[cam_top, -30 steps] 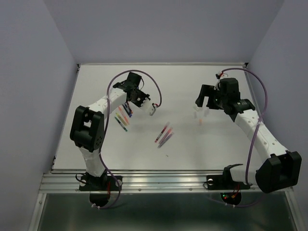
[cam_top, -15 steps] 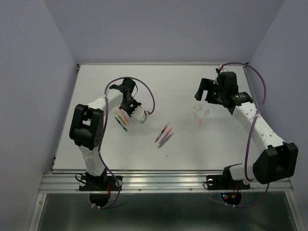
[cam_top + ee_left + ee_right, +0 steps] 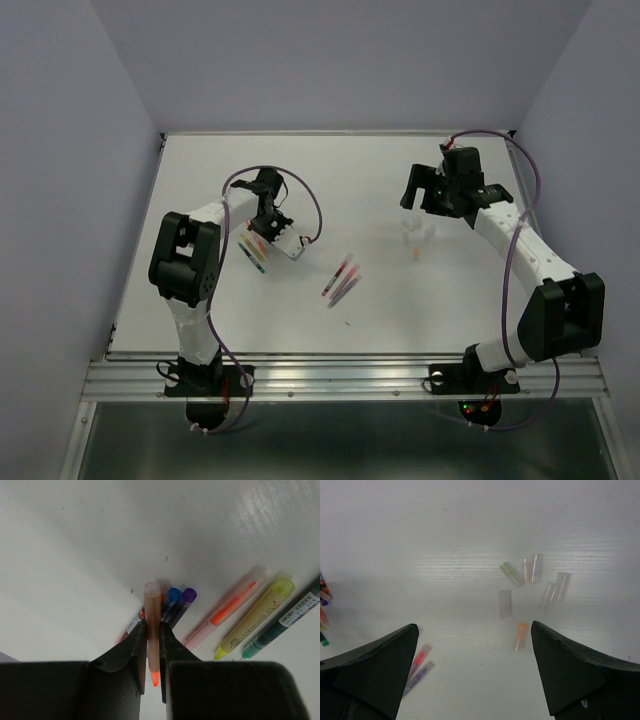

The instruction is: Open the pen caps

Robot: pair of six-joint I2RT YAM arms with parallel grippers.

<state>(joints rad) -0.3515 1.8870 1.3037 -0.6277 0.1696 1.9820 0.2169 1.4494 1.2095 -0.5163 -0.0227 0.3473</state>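
Observation:
My left gripper (image 3: 152,645) is shut on a thin orange pen (image 3: 151,610), held nearly level over the pen group, its orange pointed tip (image 3: 154,679) toward the camera. Below it lie a blue pen (image 3: 172,596) and a purple pen (image 3: 188,596); to the right an orange pen (image 3: 227,609), a yellow one (image 3: 260,612) and a green one (image 3: 285,625). My right gripper (image 3: 475,670) is wide open above several loose pen caps (image 3: 505,604), mostly translucent, one orange (image 3: 520,632). In the top view the left gripper (image 3: 272,228) is over the pens (image 3: 255,250) and the right gripper (image 3: 425,195) is behind the caps (image 3: 417,238).
A red pen (image 3: 419,657) and a purple pen (image 3: 420,674) lie together mid-table, also seen in the top view (image 3: 342,280). Bare white table (image 3: 380,170) surrounds both groups. The side walls stand close to the table edges.
My left gripper has come down and inward over the pen group with the orange pen. My right gripper has moved only a little and is still open above the caps.

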